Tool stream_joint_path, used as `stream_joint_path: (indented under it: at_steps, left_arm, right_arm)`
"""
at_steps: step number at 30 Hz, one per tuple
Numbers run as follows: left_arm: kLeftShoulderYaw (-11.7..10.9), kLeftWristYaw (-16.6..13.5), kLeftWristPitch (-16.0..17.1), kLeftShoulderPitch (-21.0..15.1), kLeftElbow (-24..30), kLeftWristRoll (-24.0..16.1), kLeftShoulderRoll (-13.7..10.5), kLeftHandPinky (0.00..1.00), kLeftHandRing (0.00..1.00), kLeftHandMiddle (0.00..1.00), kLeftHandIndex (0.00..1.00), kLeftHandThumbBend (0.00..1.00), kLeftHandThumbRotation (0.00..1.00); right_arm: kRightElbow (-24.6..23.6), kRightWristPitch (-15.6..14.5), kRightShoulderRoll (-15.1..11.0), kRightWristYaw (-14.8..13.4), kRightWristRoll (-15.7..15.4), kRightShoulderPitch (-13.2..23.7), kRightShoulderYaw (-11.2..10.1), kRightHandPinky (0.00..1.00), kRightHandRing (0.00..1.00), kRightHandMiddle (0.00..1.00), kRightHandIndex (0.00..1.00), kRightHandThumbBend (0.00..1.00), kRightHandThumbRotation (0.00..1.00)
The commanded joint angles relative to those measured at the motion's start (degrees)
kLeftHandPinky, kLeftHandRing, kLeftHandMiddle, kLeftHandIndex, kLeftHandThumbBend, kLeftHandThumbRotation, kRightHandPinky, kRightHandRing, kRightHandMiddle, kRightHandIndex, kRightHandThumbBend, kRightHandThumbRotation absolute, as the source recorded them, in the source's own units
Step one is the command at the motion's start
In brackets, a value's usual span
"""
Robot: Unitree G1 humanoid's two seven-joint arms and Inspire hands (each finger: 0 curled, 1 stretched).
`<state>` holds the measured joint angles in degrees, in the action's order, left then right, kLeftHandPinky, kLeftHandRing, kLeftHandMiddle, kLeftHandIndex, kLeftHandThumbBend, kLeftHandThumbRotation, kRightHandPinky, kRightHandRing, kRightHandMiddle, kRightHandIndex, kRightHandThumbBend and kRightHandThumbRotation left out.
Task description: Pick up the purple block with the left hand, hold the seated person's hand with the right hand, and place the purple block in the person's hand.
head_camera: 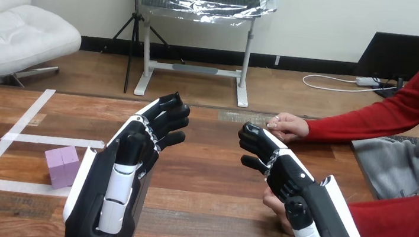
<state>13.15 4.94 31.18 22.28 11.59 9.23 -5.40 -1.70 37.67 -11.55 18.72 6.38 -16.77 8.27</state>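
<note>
Small purple cube block [61, 166] sits on brown wooden desk [202, 213] by white tape lines [44, 139], just left of left robot hand [131, 160], not touching it. That robot hand hangs w/ fingers loosely bent, holding nothing; prob. poised for the pick. Right robot hand [297, 191] is likewise relaxed & empty, over the person's nearer hand [271, 206], which peeks out beneath; no grip seen. Nearer hand seems to just rest on desk. Person's far hand [286, 126] rests on desk, apart.

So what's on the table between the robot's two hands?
Nothing: in the head view, bare table separates the left hand and the right hand.
</note>
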Motion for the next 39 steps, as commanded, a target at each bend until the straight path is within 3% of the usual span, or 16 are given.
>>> stream_joint_path:
  at_steps: [1,14,21,23,28,34,39]
  left_arm:
    - [-0.45,-0.02,0.89,-2.08,2.29,-0.16,2.45,0.79,0.82,0.81,0.81,0.55,1.00]
    - [-1.59,-0.55,0.26,-2.60,2.55,-1.31,1.91,0.78,0.82,0.80,0.80,0.54,1.00]
    - [-3.94,-1.39,3.19,-4.97,-0.16,-3.85,1.65,0.75,0.80,0.79,0.79,0.51,1.00]
    - [-5.66,-2.98,4.80,-6.61,-2.04,-7.23,1.39,0.73,0.79,0.78,0.78,0.51,1.00]
    - [-9.89,-6.22,4.54,-11.38,-6.11,-14.39,-1.24,0.67,0.76,0.76,0.74,0.59,0.98]
    - [-13.11,-7.19,3.99,-17.48,-11.66,-16.84,-4.62,0.64,0.74,0.76,0.74,0.64,0.96]
    - [-15.16,-8.12,3.14,-22.60,-16.54,-18.78,-7.18,0.59,0.72,0.75,0.74,0.63,0.94]
  right_arm:
    - [-2.73,-0.21,0.07,-0.44,-0.22,1.75,-1.14,0.86,0.91,0.90,0.88,0.79,1.00]
    - [-3.28,-0.39,0.06,-0.43,-0.55,2.04,-1.25,0.87,0.92,0.91,0.89,0.80,1.00]
    - [-3.23,-0.22,0.17,-0.49,-0.48,2.11,-1.30,0.87,0.91,0.91,0.89,0.78,1.00]
    - [-3.05,0.09,0.20,-0.47,-0.44,2.17,-1.34,0.87,0.91,0.91,0.89,0.78,1.00]
    - [-2.64,0.40,0.24,-0.44,-0.26,2.42,-1.51,0.86,0.91,0.90,0.89,0.77,1.00]
    - [-2.27,0.79,0.21,-0.30,-0.18,2.59,-1.56,0.86,0.90,0.90,0.89,0.76,1.00]
    - [-2.22,0.77,0.09,-0.09,-0.03,2.56,-1.51,0.86,0.90,0.90,0.89,0.76,1.00]
